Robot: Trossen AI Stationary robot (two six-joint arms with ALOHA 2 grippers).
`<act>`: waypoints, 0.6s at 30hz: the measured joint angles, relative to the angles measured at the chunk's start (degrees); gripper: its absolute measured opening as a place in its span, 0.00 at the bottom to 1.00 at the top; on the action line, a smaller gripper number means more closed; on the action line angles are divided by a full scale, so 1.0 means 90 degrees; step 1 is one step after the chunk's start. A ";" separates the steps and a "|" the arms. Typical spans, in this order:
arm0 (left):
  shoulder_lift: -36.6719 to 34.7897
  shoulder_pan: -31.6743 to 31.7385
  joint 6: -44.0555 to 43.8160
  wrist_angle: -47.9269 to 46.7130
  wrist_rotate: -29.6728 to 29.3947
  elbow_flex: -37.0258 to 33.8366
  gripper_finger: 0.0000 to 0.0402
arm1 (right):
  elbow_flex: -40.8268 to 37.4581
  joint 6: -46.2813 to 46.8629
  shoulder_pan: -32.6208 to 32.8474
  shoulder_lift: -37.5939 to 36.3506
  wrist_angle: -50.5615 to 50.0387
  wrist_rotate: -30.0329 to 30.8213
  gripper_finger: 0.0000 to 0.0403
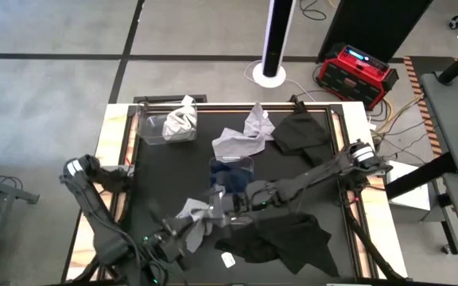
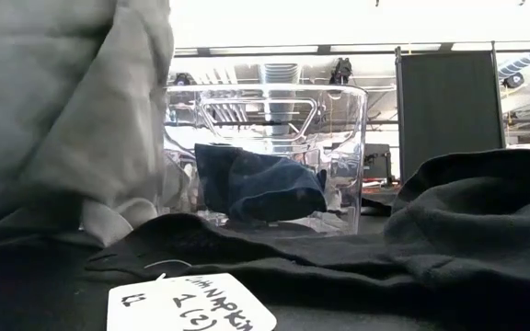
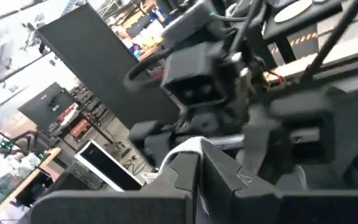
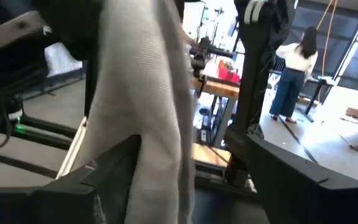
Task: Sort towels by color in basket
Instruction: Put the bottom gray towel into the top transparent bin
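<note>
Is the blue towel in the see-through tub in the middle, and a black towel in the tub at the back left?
Not quite. The high view shows the back-left tub holds a white towel, not black. The blue towel is in the middle tub.

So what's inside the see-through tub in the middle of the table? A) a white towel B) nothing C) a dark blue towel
C: the low view shows a navy blue towel bunched up inside the clear tub, and the high view shows the same.
</note>
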 joint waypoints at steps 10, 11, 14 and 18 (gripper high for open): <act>0.0511 -0.0051 -0.1133 -0.0083 0.0263 0.0000 0.02 | 0.0174 -0.0443 0.0044 0.0299 -0.0330 0.0002 0.12; 0.0502 -0.0056 -0.1266 -0.0128 0.0449 0.0000 0.04 | 0.0172 -0.0524 0.0067 0.0296 -0.0418 0.0006 0.08; 0.0501 -0.0063 -0.1566 -0.0178 0.0721 -0.0034 0.13 | 0.0172 -0.0558 0.0143 0.0295 -0.0618 0.0008 0.04; 0.0502 -0.0105 -0.1655 -0.0209 0.0963 -0.0039 0.32 | 0.0172 -0.0450 0.0248 0.0287 -0.0937 -0.0001 0.02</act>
